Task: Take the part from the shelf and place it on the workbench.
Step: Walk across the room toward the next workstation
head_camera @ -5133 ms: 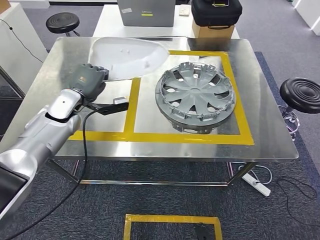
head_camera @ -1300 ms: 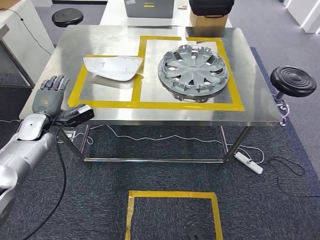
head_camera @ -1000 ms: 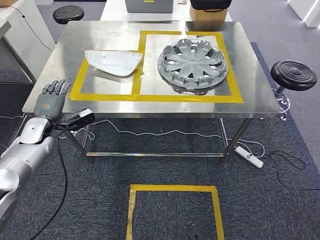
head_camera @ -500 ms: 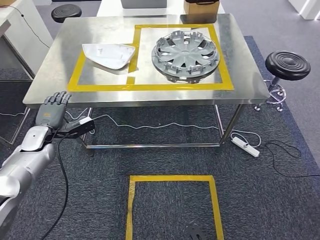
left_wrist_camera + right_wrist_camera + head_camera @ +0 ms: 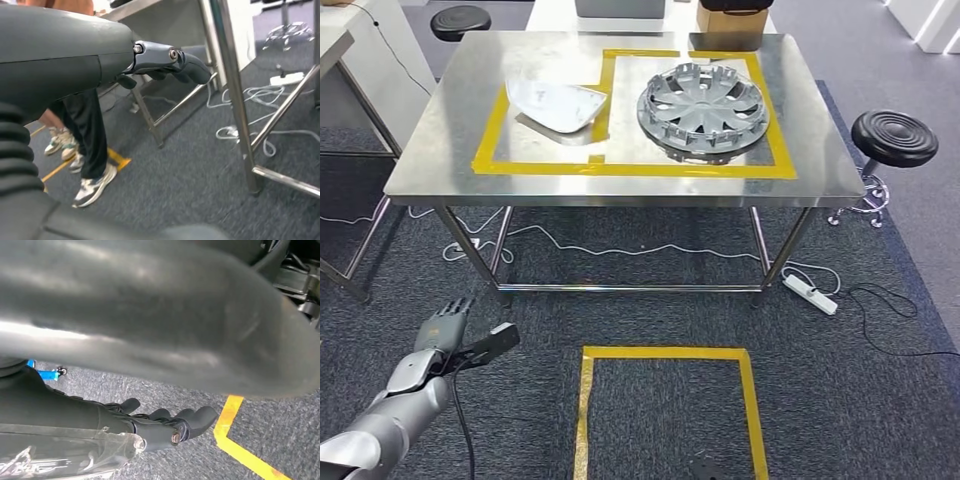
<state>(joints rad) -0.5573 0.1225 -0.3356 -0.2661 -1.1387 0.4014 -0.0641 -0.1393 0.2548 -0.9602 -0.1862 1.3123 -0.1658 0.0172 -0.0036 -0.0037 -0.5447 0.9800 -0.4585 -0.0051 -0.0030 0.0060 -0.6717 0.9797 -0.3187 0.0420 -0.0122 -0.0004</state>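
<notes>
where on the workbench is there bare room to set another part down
Bare steel lies along the workbench's left edge outside the yellow tape, and in the left box's front half below the white cover. The right box is crowded: the hubcap nearly fills it.

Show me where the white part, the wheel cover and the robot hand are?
white part (image 5: pixel 555 104), head view, middle of its shell.
wheel cover (image 5: pixel 703 96), head view, its centre hub.
left robot hand (image 5: pixel 443 330), head view, back of the hand.

hubcap (image 5: pixel 703 108) on table's right taped area | black stool (image 5: pixel 894 138) beside | person's legs (image 5: pixel 90 145), possibly standing
</notes>
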